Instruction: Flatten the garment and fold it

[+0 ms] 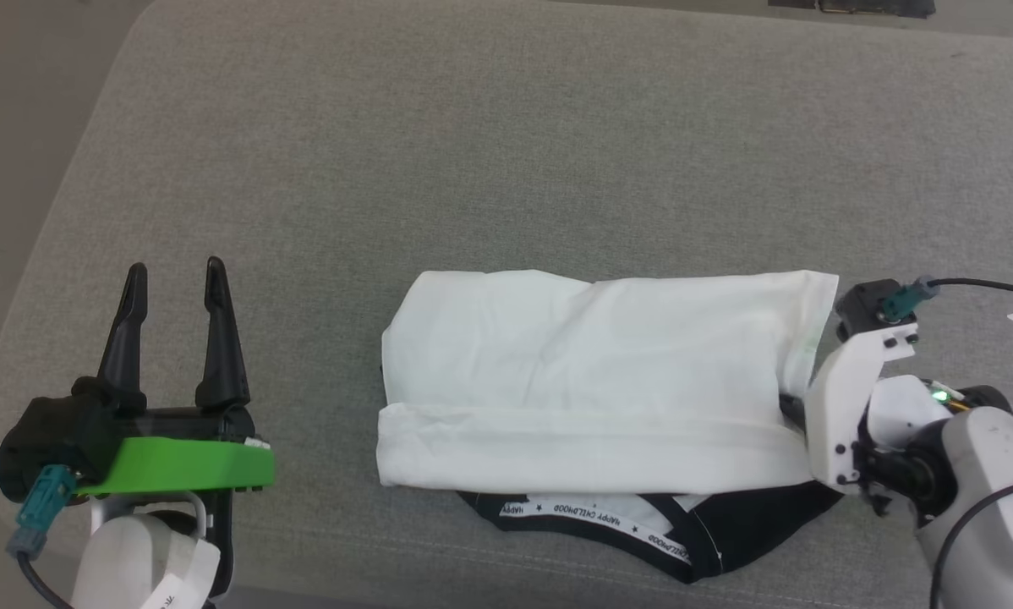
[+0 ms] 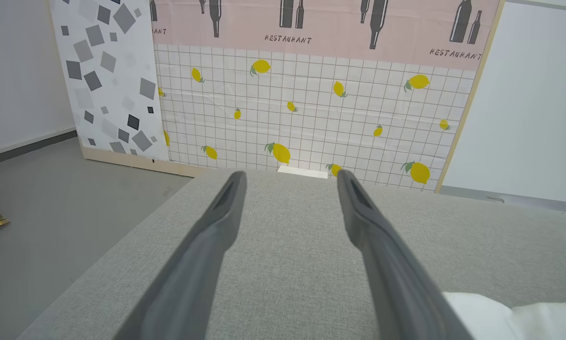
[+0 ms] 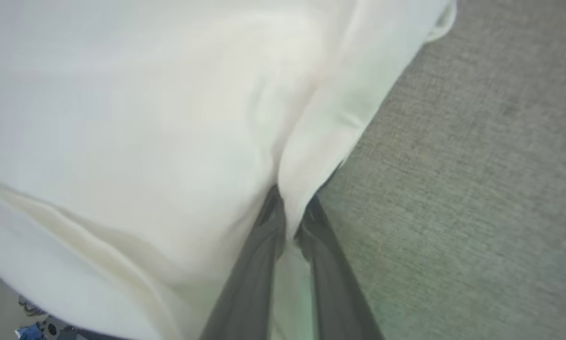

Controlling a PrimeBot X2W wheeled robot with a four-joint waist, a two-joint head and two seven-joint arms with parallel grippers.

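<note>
The right claw (image 3: 292,212) clamps the T-shirt (image 1: 591,372) at its right-hand edge; the left claw (image 1: 176,271) stands apart, lower left. Soft, light cotton will likely sag, so grip layered edges.

grey upholstered surface (image 1: 506,127), lemon-print wall panel (image 2: 311,113), grey floor (image 2: 75,198), white wall (image 2: 18,71)

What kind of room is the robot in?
Probably a robot practice room: printed backdrop boards with lemons and RESTAURANT lettering stand by a bare wall, and the T-shirt lies on a grey cloth-covered table.
</note>
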